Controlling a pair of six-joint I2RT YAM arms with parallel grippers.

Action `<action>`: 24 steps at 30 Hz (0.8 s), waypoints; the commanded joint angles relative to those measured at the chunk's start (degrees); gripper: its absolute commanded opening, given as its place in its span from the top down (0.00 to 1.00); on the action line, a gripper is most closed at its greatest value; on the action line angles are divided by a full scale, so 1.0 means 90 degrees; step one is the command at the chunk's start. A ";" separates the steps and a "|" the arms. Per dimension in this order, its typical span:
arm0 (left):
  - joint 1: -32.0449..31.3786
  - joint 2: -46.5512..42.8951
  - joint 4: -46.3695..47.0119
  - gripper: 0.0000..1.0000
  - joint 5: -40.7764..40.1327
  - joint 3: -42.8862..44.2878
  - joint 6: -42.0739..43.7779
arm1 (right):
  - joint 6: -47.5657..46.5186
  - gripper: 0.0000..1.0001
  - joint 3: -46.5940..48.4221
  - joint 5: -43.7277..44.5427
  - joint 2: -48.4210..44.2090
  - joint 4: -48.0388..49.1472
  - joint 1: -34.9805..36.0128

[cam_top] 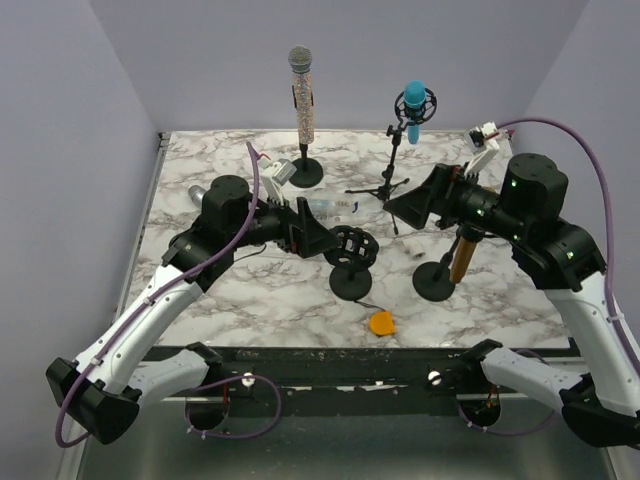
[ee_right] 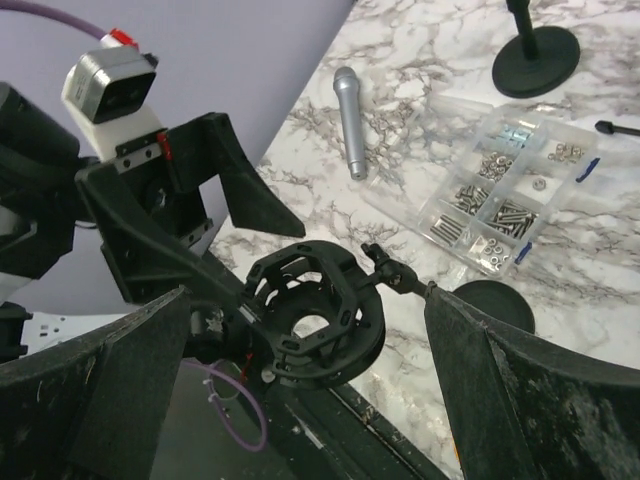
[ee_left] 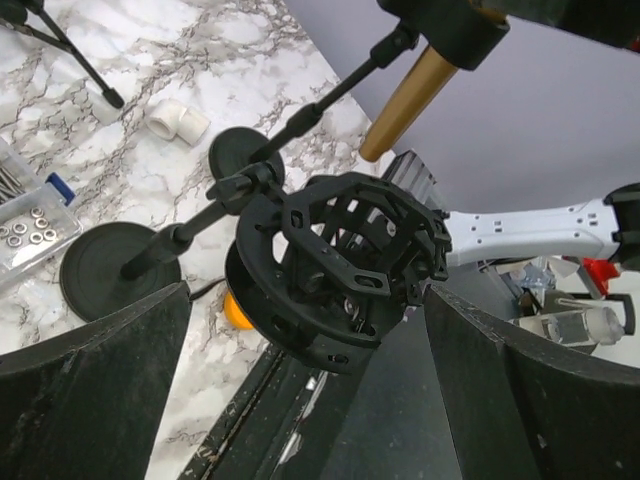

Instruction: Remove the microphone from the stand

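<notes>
Flanking the shock mount [cam_top: 352, 247], left hand [cam_top: 322, 240] and right hand [cam_top: 400, 212], both spread, could topple it reaching the three-o'clock microphone [cam_top: 462, 255].

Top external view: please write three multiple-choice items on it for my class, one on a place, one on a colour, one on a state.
1. The orange disc lies: A by the back wall; B near the front edge of the table; C on a stand's base.
2. The microphone on the tripod stand is: A red; B green; C blue.
3. The black shock mount at the centre is: A empty; B holding a microphone; C toppled flat.
Key: 1 B, it sits just inside the near rim; 2 C, its body is bright blue; 3 A, its ring shows nothing inside.
</notes>
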 commanded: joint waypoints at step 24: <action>-0.0661 -0.0425 -0.0687 0.02 -0.1333 0.0183 0.0438 | -0.1627 0.44 0.2179 0.1446 0.3323 -0.2314 0.0950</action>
